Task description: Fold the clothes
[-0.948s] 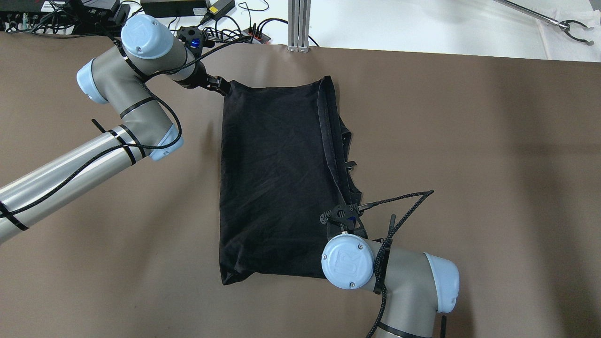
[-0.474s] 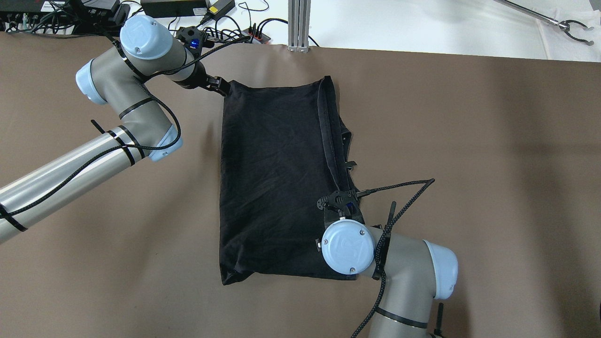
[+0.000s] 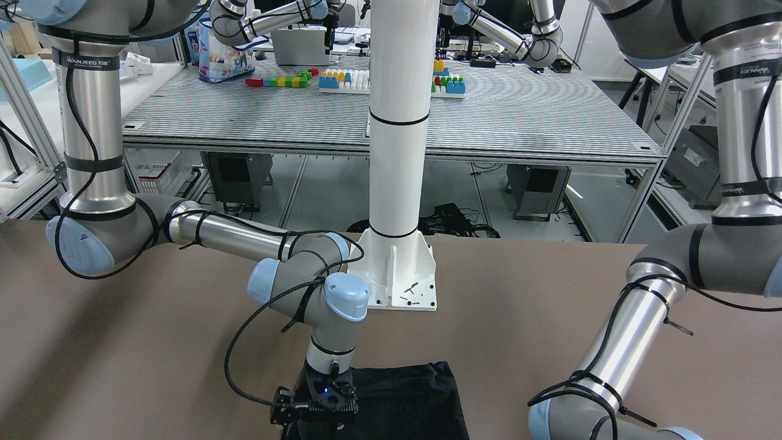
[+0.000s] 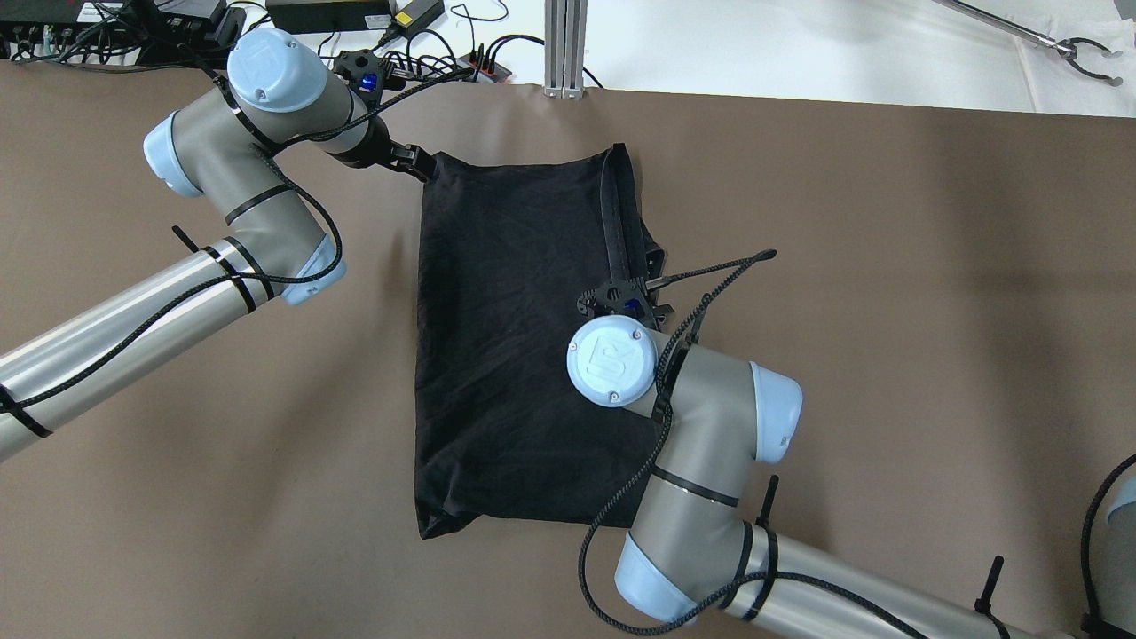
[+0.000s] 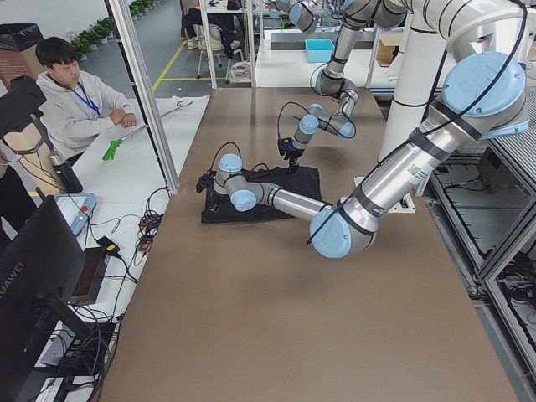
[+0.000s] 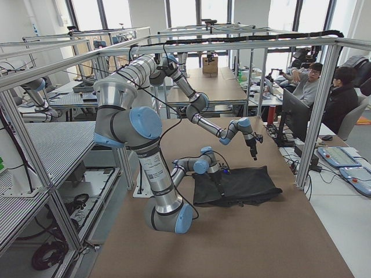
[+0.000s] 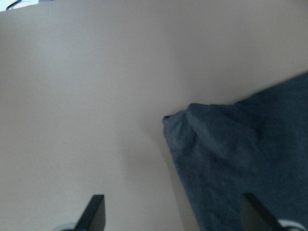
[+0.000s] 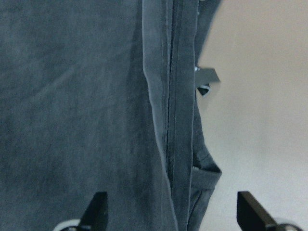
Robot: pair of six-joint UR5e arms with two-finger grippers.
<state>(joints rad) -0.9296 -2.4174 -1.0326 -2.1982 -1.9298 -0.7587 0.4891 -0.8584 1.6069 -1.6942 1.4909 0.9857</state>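
Brown table (image 4: 887,266). Black cloth (image 4: 506,311) flat at centre, layered hems along 3 o'clock edge. Right end effector (image 8: 174,208) spread above that hem; should drop straddling all layers before closing. Left end effector (image 7: 172,211) spread, empty, beside 11 o'clock corner.

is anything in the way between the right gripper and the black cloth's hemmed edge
Nothing visible does. In the right wrist view the right gripper hangs over the cloth with its jaws open, and the hemmed edge runs straight between them with no other object in front of it.
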